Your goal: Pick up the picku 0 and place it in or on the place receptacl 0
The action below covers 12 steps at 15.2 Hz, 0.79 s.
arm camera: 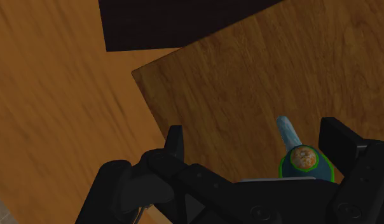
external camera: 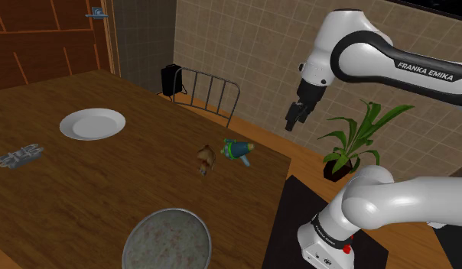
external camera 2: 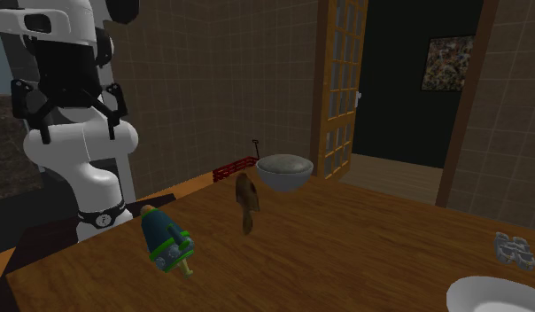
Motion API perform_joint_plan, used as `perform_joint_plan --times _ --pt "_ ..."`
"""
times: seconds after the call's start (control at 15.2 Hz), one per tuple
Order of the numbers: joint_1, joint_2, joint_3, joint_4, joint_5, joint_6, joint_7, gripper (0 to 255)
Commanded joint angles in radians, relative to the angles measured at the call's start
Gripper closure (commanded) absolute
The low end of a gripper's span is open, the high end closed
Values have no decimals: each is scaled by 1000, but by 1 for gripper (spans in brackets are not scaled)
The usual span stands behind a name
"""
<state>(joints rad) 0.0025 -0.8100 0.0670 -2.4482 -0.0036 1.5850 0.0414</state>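
Note:
A blue bottle-shaped thing with green bands (external camera: 239,149) (external camera 2: 165,237) lies on its side near the wooden table's corner (external camera: 268,164). Just beside it lies a small brown object (external camera: 206,159) (external camera 2: 248,202). A grey speckled bowl (external camera: 167,241) (external camera 2: 284,171) stands at the table's near edge in the shoulder view. Farther back sits a white plate (external camera: 92,124) (external camera 2: 496,297). My gripper (external camera: 291,121) (external camera 2: 77,131) (arm camera: 255,137) hangs open, high in the air over the table's corner. In the wrist view the blue thing (arm camera: 305,162) shows far below, close to one finger (arm camera: 337,137).
A small grey cluster (external camera: 19,155) (external camera 2: 514,250) lies on the table near the plate. A metal chair (external camera: 210,93) stands behind the table. A potted plant (external camera: 353,141) is on the floor beside my stand. A black mat (arm camera: 184,22) lies under the stand.

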Motion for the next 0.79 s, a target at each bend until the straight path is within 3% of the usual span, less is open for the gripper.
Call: perform_joint_plan --times 0.0,0.73 --pt "0 0 0 0 0 0 0 0" --pt "96 259 173 74 70 249 76 0"
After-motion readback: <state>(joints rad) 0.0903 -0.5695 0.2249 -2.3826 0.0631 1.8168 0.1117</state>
